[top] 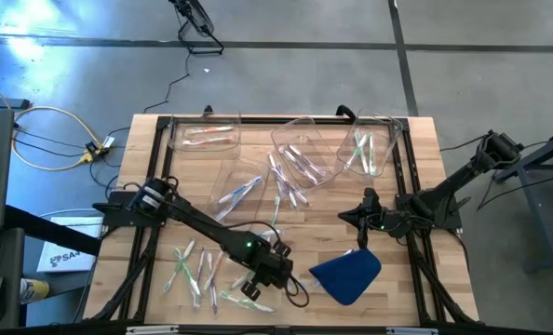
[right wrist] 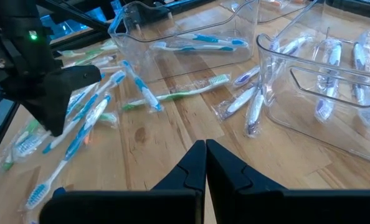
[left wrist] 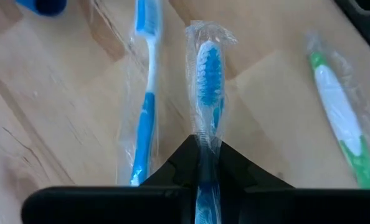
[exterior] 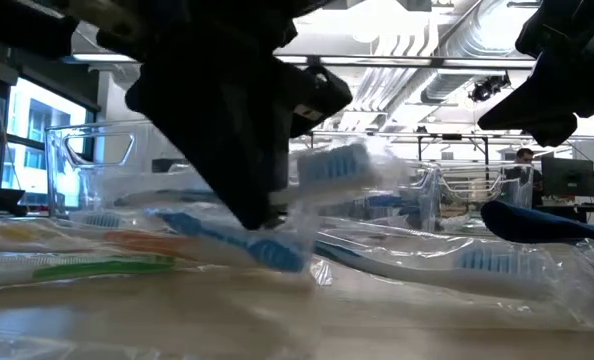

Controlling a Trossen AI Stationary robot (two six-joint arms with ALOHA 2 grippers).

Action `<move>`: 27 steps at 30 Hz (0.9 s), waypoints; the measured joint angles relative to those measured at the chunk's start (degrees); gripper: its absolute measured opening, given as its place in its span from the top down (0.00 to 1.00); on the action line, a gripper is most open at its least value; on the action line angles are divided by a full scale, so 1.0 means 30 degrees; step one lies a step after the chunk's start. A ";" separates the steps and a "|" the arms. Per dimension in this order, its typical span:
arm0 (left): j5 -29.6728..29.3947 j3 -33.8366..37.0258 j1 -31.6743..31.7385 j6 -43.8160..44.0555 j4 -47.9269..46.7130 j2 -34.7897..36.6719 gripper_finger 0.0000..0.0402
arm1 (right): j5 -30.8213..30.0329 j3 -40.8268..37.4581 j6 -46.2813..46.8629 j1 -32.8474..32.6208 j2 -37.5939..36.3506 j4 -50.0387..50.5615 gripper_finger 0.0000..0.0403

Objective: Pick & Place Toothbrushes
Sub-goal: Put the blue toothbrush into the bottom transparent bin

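My left gripper (top: 258, 277) (left wrist: 205, 146) is low over the table's near side, shut on a wrapped blue toothbrush (left wrist: 210, 74) whose head (exterior: 332, 165) shows in the low view. Beside it a second blue toothbrush (left wrist: 144, 93) and a green one (left wrist: 344, 124) lie flat on the wood. Several more wrapped toothbrushes (top: 193, 265) are scattered at the near left. My right gripper (top: 358, 221) (right wrist: 205, 155) hovers shut at mid-right, just beyond the blue cloth (top: 346, 274), touching nothing. My left gripper pinches the wrapped blue toothbrush between its two fingers at the neck just below the head (left wrist: 207, 127), wrapper included. The fingers come from above, slanting down. The head sticks out past the fingertips and stands above the table in the low view; the handle end is hidden by the gripper.
Clear plastic bins stand along the far side: one at far left (top: 205, 138), one in the middle (top: 304, 154), one at far right (top: 370, 149), each with toothbrushes inside. More loose toothbrushes (top: 281, 191) lie mid-table. The blue cloth lies near the front edge.
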State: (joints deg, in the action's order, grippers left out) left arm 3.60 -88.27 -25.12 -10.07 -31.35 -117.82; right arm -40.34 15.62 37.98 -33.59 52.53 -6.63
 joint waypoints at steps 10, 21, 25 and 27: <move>0.0704 -0.0065 0.0000 0.0095 0.0283 -0.0483 0.93 | 0.0007 0.0000 0.0000 -0.0001 0.0007 0.0000 0.99; 0.0172 -0.0029 0.0000 0.0459 0.0484 -0.0823 0.93 | 0.0015 -0.0007 0.0000 0.0001 0.0005 0.0000 0.99; 0.0172 -0.0029 0.0000 0.0459 0.0495 -0.0823 0.92 | 0.0012 -0.0007 0.0000 -0.0001 0.0004 0.0003 0.99; 0.0172 -0.0029 0.0000 0.0459 0.0501 -0.0823 0.89 | 0.0008 -0.0007 0.0000 -0.0001 0.0004 0.0000 0.99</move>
State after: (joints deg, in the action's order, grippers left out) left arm 4.12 -88.36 -25.12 -8.69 -29.85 -120.29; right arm -40.31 15.59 37.98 -33.59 52.54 -6.63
